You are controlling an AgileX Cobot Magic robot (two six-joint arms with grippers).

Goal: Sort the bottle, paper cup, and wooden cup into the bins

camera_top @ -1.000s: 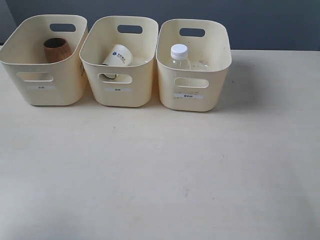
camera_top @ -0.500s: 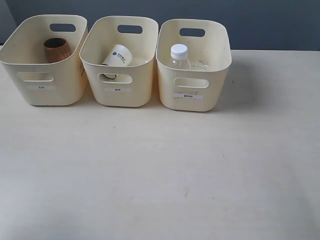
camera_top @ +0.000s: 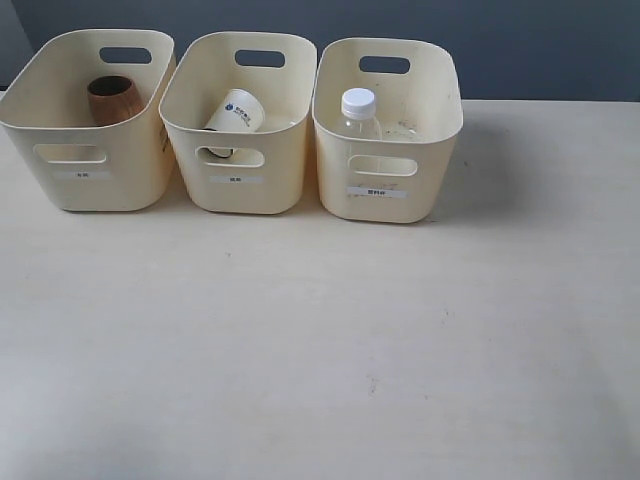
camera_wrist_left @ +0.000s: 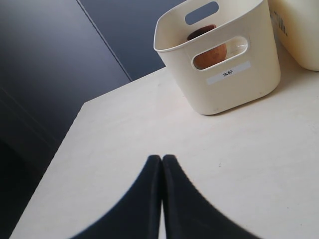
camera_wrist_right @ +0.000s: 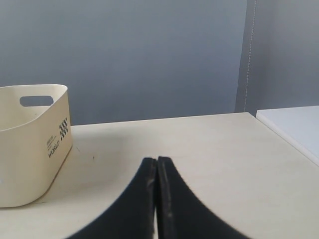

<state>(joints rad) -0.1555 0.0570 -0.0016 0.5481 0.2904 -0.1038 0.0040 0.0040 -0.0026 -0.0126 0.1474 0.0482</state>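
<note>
While bins [camera_top: 238, 180] hold everything — pale table [camera_top: 320, 340] | grey-blue wall [camera_top: 540, 45] behind

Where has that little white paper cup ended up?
In the exterior view the paper cup lies tilted inside the middle bin, between the bin with the wooden cup and the one with the bottle.

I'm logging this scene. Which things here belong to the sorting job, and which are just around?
Job:
- wooden cup, in left bin
- paper cup, in middle bin
- bottle, in right bin

Just around:
- table
- grey wall
- both grippers, shut and holding nothing: left, right
</note>
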